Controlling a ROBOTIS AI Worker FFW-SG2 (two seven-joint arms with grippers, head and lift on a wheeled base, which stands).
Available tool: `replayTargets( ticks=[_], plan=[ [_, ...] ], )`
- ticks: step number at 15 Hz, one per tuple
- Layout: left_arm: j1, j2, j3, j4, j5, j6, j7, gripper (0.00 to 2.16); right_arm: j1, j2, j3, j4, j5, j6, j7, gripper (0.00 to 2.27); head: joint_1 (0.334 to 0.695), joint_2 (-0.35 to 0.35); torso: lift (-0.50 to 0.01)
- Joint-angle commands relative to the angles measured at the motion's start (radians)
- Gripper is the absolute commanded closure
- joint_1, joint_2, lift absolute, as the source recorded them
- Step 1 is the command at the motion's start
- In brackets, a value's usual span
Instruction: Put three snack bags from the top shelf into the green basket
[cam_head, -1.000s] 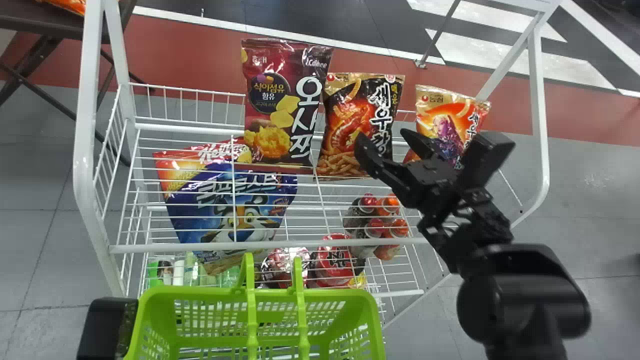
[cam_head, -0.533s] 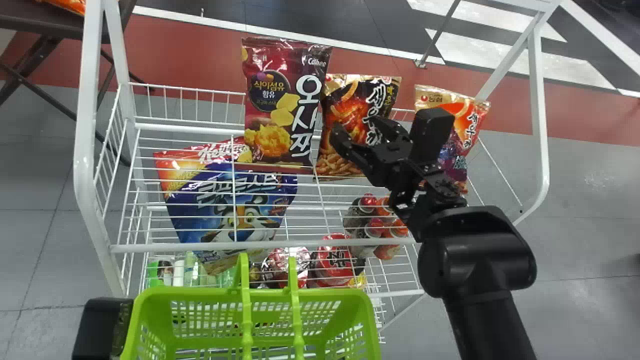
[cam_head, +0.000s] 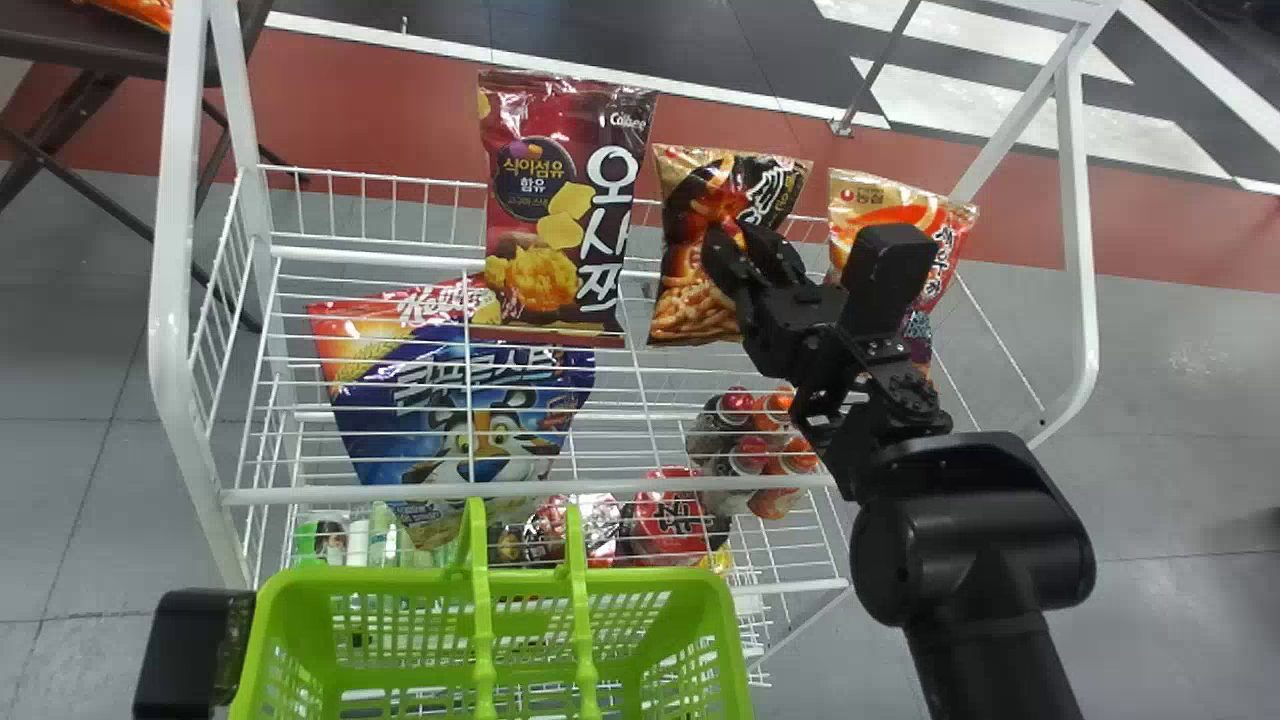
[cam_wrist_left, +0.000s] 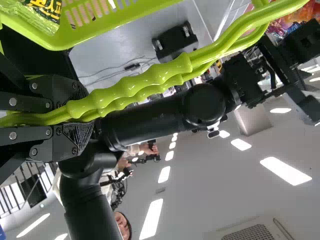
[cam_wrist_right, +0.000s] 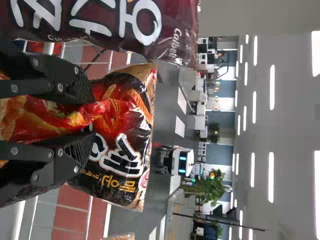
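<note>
At the rack (cam_head: 168, 300), the right gripper (cam_head: 745, 240) pinches a snack bag (cam_head: 688, 290), seemingly upright lengthwise.

My right arm (cam_head: 975, 545): stretched forward, slanting to my left.
My right end effector (cam_head: 748, 255): at its tip, fingers (cam_wrist_right: 65, 77) pinched inward.
My left end effector (cam_head: 190, 640): low at my left, fingers (cam_wrist_left: 62, 90) clamped.

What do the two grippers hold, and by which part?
Right gripper: middle snack bag, by its pinched front. Left gripper: green basket, by its handles.
</note>
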Motion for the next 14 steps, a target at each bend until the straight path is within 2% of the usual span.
replayTargets(
  ticks=[1, 3, 5, 8, 12, 14],
  plan=[
    [0.0, 0.0, 0.0, -0.002, 0.002, 0.0, -0.002, 1.63, 0.068, 0.0, -0.044, -0.108, -0.063, 0.018, 0.002, 2.13, 0.695, -0.35, -0.045],
    [0.0, 0.0, 0.0, -0.002, 0.001, 0.0, 0.0, 1.63, 0.13, 0.0, -0.107, -0.26, -0.121, 0.128, 0.025, 2.13, 0.695, -0.35, -0.045],
    [0.0, 0.0, 0.0, -0.002, 0.004, -0.006, 0.0, 1.63, 0.182, 0.002, -0.196, -0.415, -0.218, 0.355, 0.08, 2.13, 0.695, -0.35, -0.045],
    [0.0, 0.0, 0.008, -0.002, 0.009, -0.015, -0.005, 1.63, 0.294, 0.017, -0.325, -0.602, -0.327, 0.588, 0.132, 2.13, 0.695, -0.35, -0.045],
    [0.0, 0.0, 0.008, 0.003, 0.01, -0.031, -0.007, 1.63, 0.372, 0.029, -0.462, -0.734, -0.497, 1.101, 0.181, 2.13, 0.695, -0.35, -0.045],
    [0.0, 0.0, 0.006, 0.011, 0.01, -0.031, -0.004, 1.63, 0.4, 0.031, -0.505, -0.777, -0.575, 1.282, 0.204, 2.13, 0.695, -0.35, -0.045]
  ],
)
